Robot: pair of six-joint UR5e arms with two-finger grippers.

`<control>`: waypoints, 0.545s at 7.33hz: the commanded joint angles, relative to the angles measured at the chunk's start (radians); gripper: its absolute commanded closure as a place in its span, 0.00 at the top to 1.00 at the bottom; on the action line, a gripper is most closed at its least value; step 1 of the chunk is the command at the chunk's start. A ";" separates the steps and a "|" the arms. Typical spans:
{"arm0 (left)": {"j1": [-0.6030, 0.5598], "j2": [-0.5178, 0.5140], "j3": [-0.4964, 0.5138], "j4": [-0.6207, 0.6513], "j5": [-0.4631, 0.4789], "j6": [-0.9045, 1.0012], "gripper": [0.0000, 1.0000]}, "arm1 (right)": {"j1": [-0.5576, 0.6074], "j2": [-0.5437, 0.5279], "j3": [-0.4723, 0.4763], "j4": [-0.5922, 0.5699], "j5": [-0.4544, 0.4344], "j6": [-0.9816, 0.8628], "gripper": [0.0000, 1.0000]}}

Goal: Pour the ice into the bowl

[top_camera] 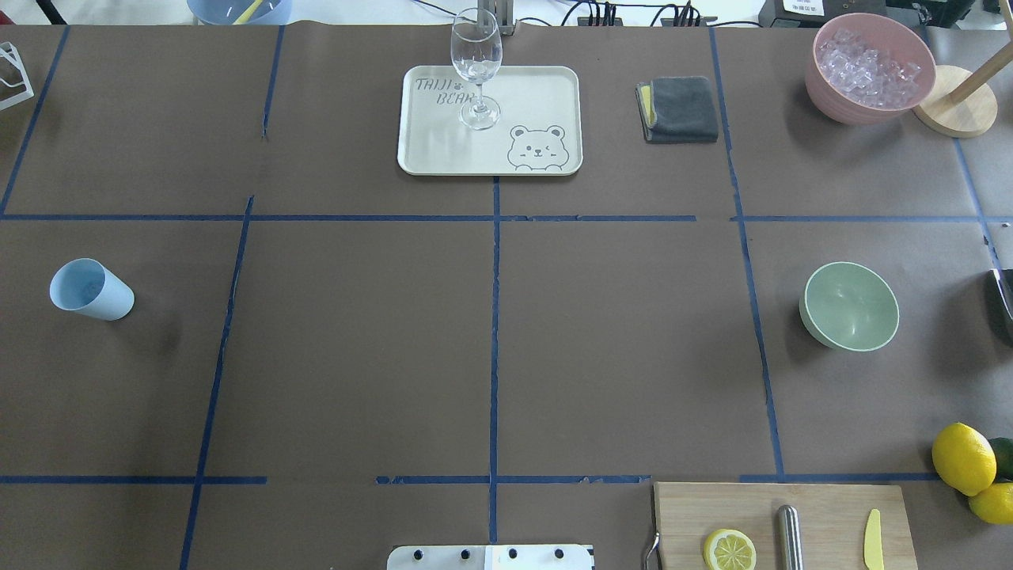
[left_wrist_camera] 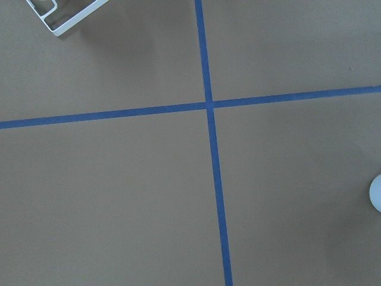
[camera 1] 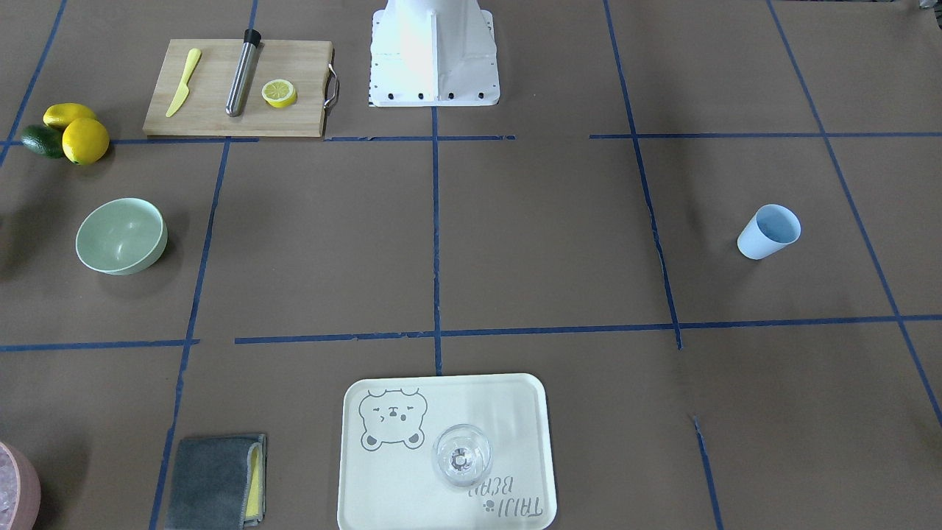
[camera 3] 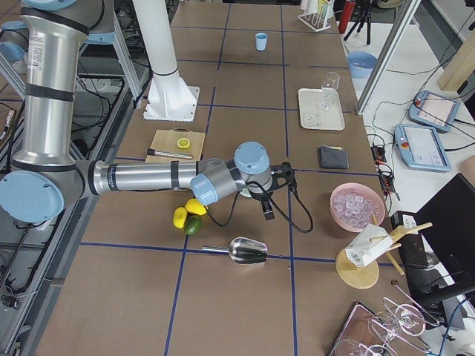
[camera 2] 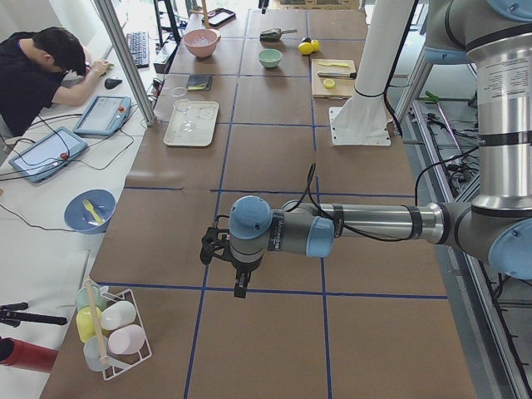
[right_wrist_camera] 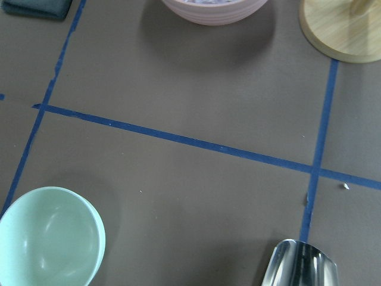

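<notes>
**Pouring task, at its outset.** In the overhead view the bowl [top_camera: 851,306] stands upright at 3 o'clock on the tabletop [top_camera: 491,340] and appears empty. The cup [top_camera: 91,289] stands well apart at 9 o'clock, and no ice can be made out inside it. The only cubes in sight are the whitish cubes [top_camera: 870,63] heaped in the pink container [top_camera: 823,89] at about 1 o'clock. The left end effector [camera 2: 239,285] hangs over bare tabletop. The right end effector [camera 3: 268,210] hangs near the bowl and a metal scoop [camera 3: 249,252]. Whether either is spread or pressed together cannot be told. By this evidence nothing is poured yet; grasping, carrying and tipping are all left to do.
</notes>
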 commanded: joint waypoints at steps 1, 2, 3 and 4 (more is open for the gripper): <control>0.000 -0.001 0.000 -0.001 -0.001 0.000 1.00 | -0.170 -0.004 -0.055 0.159 -0.048 0.037 1.00; 0.000 -0.001 0.000 -0.001 -0.001 0.000 1.00 | -0.201 -0.001 -0.084 0.208 -0.050 0.075 1.00; 0.000 -0.002 0.002 -0.001 -0.001 0.000 1.00 | -0.236 0.010 -0.107 0.242 -0.060 0.124 1.00; 0.000 -0.002 0.002 -0.003 -0.001 0.000 1.00 | -0.289 0.029 -0.123 0.253 -0.091 0.157 0.99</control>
